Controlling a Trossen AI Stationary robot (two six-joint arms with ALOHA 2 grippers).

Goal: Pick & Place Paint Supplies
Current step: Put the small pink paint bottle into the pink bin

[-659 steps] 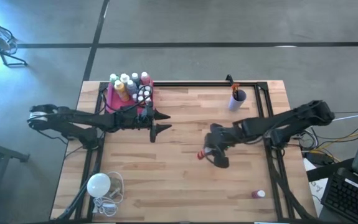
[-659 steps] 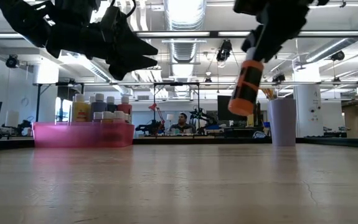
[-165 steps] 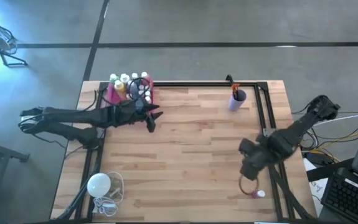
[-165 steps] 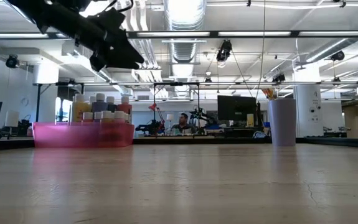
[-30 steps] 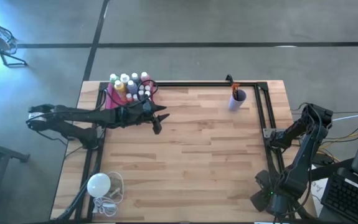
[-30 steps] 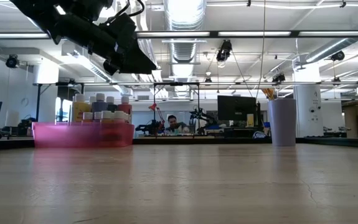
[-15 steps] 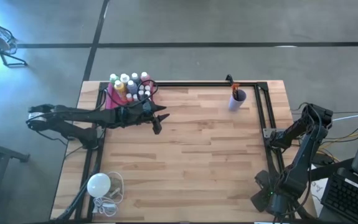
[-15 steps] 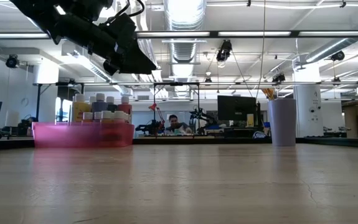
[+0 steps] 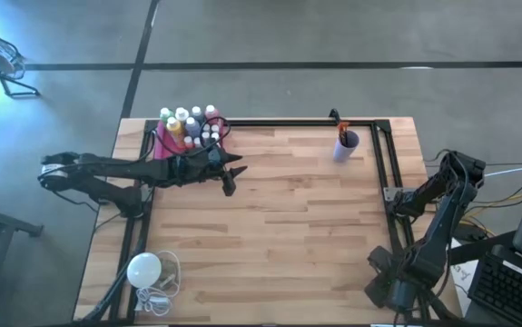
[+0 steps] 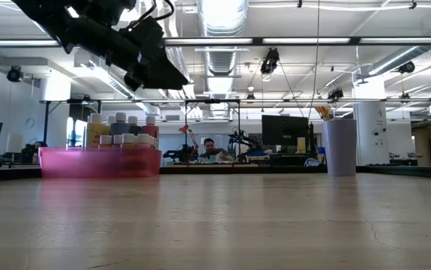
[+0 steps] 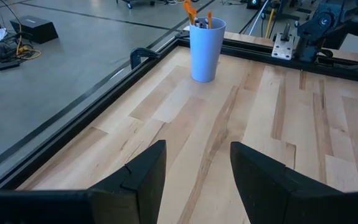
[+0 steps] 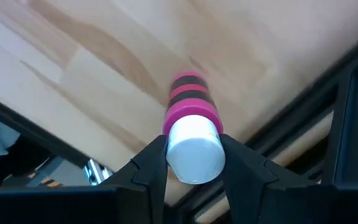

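- Right gripper [image 12: 193, 163] sits at the near right corner of the table [image 9: 288, 227]. It is clamped on the white cap of a pink bottle [image 12: 191, 118], with both fingers [image 12: 150, 165] touching the cap's sides.
- Gripping at the cap end leaves the bottle's body sticking out past the fingertips, probably so the body is free to set down.
- Left gripper [image 11: 194, 168] hangs open and empty over bare wood, just beside the pink tray [image 9: 163, 145] packed with white-capped bottles [image 9: 188, 123]. It looks parked clear of the drop zone.
- Blue cup [image 11: 206, 48] with brushes stands well ahead of the left gripper, near the far rail.
- Judgement: next comes carrying the bottle across to the tray.
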